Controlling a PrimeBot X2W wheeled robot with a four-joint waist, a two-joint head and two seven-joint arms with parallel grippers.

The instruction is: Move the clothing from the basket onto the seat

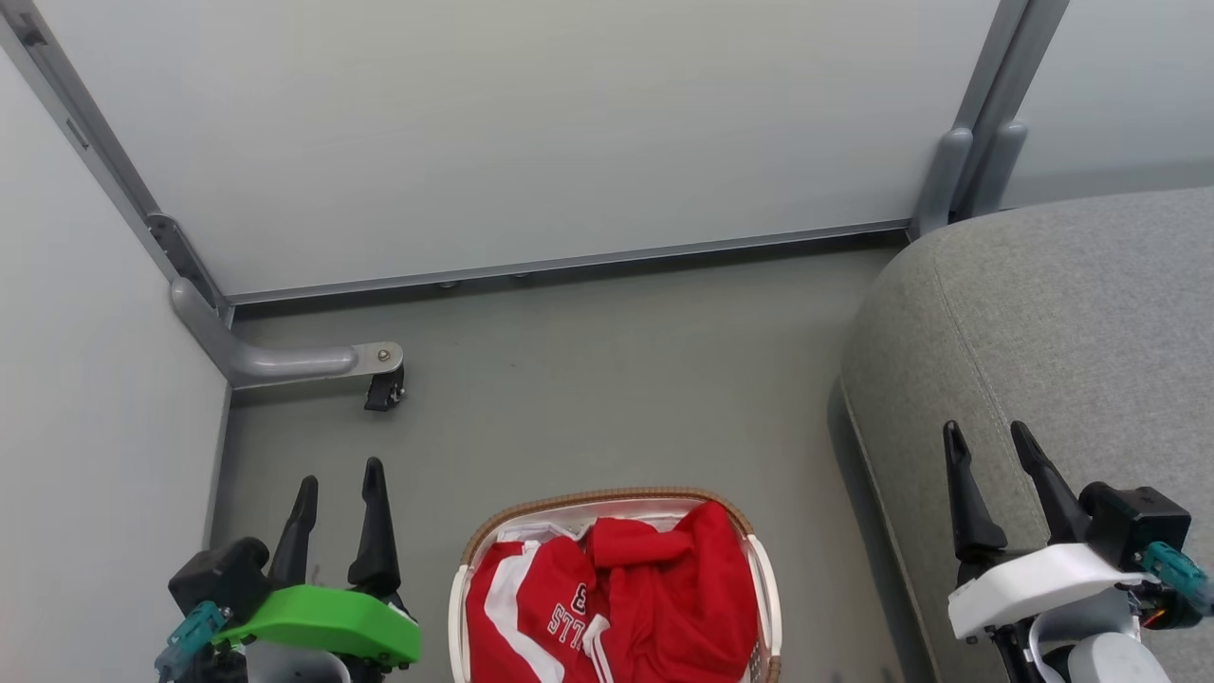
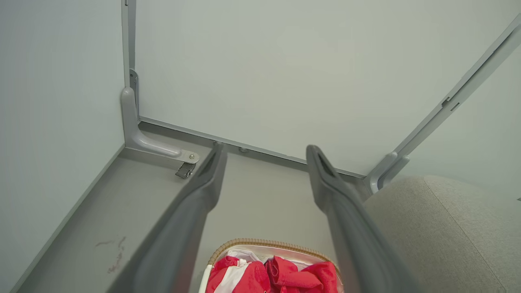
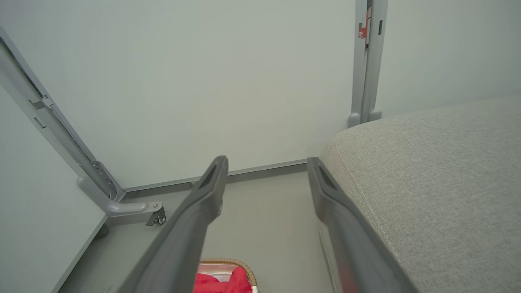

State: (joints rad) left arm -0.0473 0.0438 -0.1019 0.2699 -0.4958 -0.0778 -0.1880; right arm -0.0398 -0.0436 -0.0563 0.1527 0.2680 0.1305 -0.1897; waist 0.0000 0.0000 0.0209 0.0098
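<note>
In the head view, the red clothing [image 1: 654,588] is seen heaped inside the basket [image 1: 607,497], which is set on the grey floor [image 1: 588,379]. The seat [image 1: 1062,341] is seen to the right of the basket, apart from it. The left gripper [image 1: 340,474] is held left of the basket and the right gripper [image 1: 984,429] right of it, over the seat's edge. Both pairs of fingers are spread apart and nothing is gripped.

In the left wrist view, the left gripper [image 2: 265,148] is shown parted above the basket [image 2: 268,243], the clothing [image 2: 293,276] framed between its fingers.

In the right wrist view, the right gripper [image 3: 266,160] is likewise parted and empty, the basket [image 3: 232,262] seen low between its fingers and the seat [image 3: 427,183] right of the basket.
</note>
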